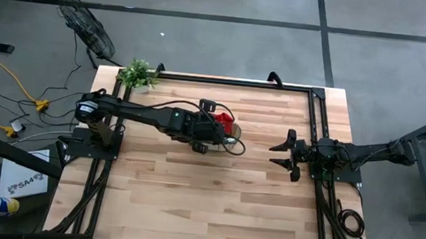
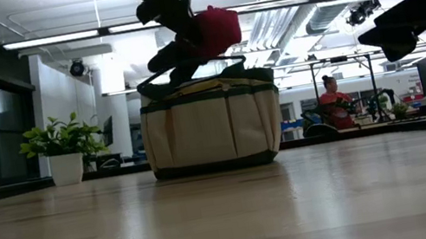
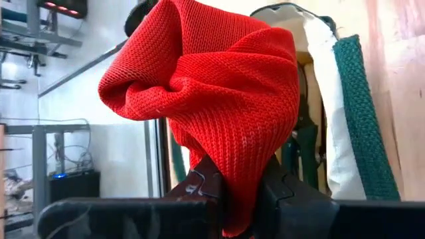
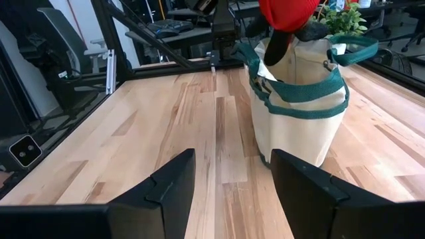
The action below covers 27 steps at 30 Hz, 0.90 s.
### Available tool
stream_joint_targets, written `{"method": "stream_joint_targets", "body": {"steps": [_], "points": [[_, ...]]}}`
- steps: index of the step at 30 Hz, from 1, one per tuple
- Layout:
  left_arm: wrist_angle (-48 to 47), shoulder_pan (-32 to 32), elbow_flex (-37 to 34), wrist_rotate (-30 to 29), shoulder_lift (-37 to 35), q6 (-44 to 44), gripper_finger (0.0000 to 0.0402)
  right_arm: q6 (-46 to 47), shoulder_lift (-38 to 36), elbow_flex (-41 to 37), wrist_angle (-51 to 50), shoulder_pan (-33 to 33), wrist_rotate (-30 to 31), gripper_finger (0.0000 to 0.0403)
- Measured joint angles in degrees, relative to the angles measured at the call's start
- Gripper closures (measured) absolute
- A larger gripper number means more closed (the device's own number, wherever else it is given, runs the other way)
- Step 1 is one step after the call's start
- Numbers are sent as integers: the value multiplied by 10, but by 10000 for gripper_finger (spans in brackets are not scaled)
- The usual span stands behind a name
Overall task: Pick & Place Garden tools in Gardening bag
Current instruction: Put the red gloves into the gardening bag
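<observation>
The tan gardening bag (image 2: 209, 124) with dark green trim stands upright on the table, left of centre (image 1: 223, 136). My left gripper (image 1: 214, 127) is above the bag's open top, shut on the red-and-black glove pair (image 3: 212, 93), which also shows in the low view (image 2: 216, 29). My right gripper (image 1: 283, 155) is open and empty at the table's right side, its fingers (image 4: 169, 182) pointing at the bag (image 4: 299, 113). Dark green handles (image 3: 307, 149) show inside the bag. The trowels are hidden. My left gripper pinches a bunched fold of the gloves' red knit (image 3: 239, 192) between its two fingers. The gloves are lifted clear, bunched up just above the bag's open top (image 2: 205, 81).
A small green leafy plant in a white pot (image 1: 137, 74) stands at the table's far left corner. The black frame rail (image 1: 232, 80) runs along the far edge. Bare wood lies between the bag and my right gripper and along the near side.
</observation>
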Motion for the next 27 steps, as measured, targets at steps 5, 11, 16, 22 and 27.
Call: {"method": "stream_joint_targets", "body": {"steps": [5,11,16,22,27], "points": [[-21,11,0,29,12,-4,373,0,0,0,0,0,0,214],[-32,20,-1,58,31,-4,373,0,2,0,0,0,0,214],[-33,22,-1,81,39,0,373,0,3,0,0,0,0,214],[-43,31,0,130,49,1,373,0,4,0,0,0,0,214],[-46,42,0,162,58,7,373,0,4,0,0,0,0,214]]}}
